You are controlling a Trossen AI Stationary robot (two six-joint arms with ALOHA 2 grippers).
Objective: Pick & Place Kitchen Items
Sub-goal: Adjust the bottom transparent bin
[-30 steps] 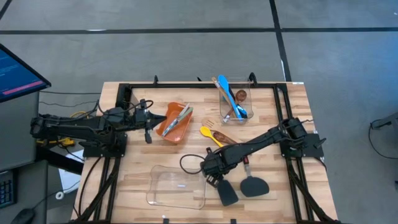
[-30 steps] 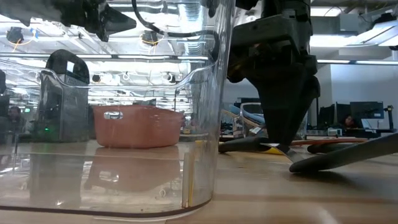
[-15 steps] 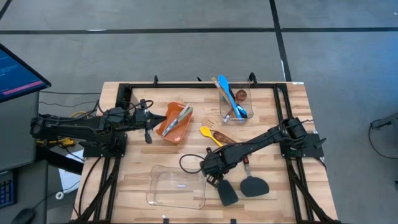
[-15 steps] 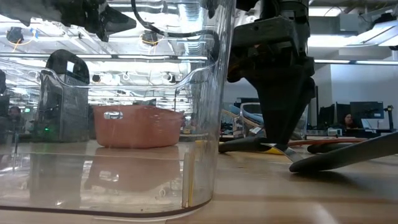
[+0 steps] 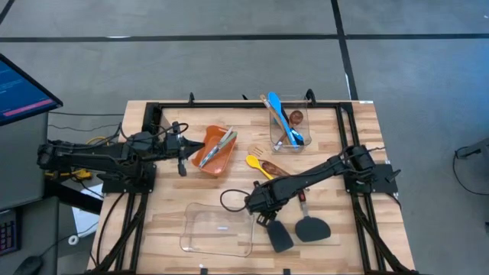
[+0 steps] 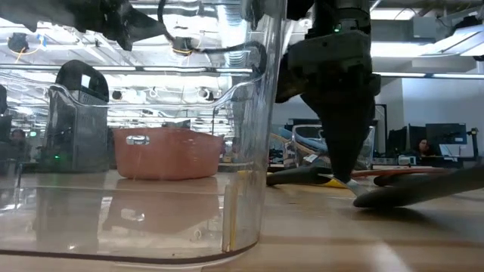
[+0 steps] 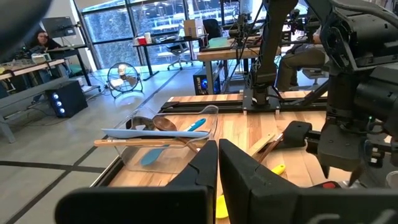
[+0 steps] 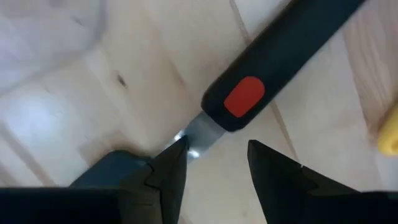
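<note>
Wooden slats make up the table (image 5: 336, 252), seen from above with a dark arm at each side. At far left the left tool (image 5: 181, 166) waits just beside the orange bin (image 5: 205, 162), its fingers clenched together and holding nothing. The bin holds a pair of slim metal tools (image 5: 223, 141). Nearer the front edge lies an empty clear container (image 5: 218, 231).

In the middle, a yellow spoon (image 5: 254, 163) and a wooden spoon (image 5: 273, 166) lie on the bare table. Behind them a second clear container (image 5: 302, 128) holds a blue spoon (image 5: 280, 115) and wooden utensils.

The right arm reaches in from the right edge, its right tool (image 5: 262, 221) lowered to the table at the handle end of a black spatula (image 5: 278, 235). A second black spatula (image 5: 310, 227) lies just to its right. The wrist camera shows the spatula's dark handle with a red patch (image 8: 246, 96) and its metal neck lying just ahead of the two parted fingers (image 8: 171, 163), not yet gripped.

The step in hand appears to be the grasp on this spatula. The next move likely calls for settling the fingers around the neck or handle, squeezing firmly, then lifting without knocking the neighbouring spatula or container.
</note>
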